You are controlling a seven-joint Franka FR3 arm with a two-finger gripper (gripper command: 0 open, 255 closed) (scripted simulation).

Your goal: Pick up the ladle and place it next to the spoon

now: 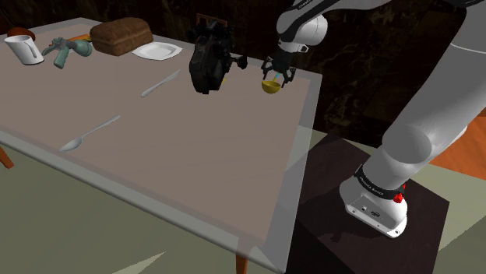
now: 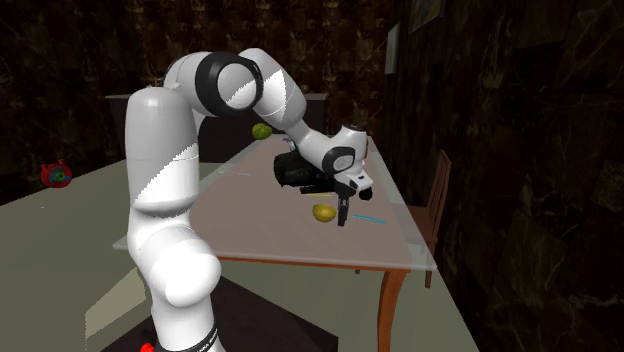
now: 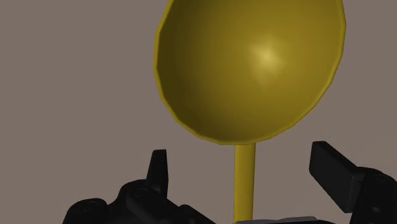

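The ladle (image 1: pixel 269 86) is yellow and lies near the table's right edge in the shoulder view, beside a bulky black object (image 1: pixel 209 59). In the wrist view its round bowl (image 3: pixel 251 63) faces up and its thin handle (image 3: pixel 244 181) runs back between the fingers (image 3: pixel 159 170). My gripper (image 1: pixel 277 77) hangs just over the ladle, open, with the handle in the gap and neither finger touching it. The second exterior view shows the gripper (image 2: pixel 343 208) pointing down beside the yellow bowl (image 2: pixel 323 212). A silver spoon (image 1: pixel 89 134) lies far off toward the shoulder view's left, near the table's front edge.
A table knife (image 1: pixel 161 82) lies between spoon and ladle. At the back stand a white plate (image 1: pixel 157 51), a brown loaf (image 1: pixel 121 36), a teal tool (image 1: pixel 68 51) and a white mug (image 1: pixel 25 49). A wooden chair (image 2: pixel 436 200) stands by the table's far side.
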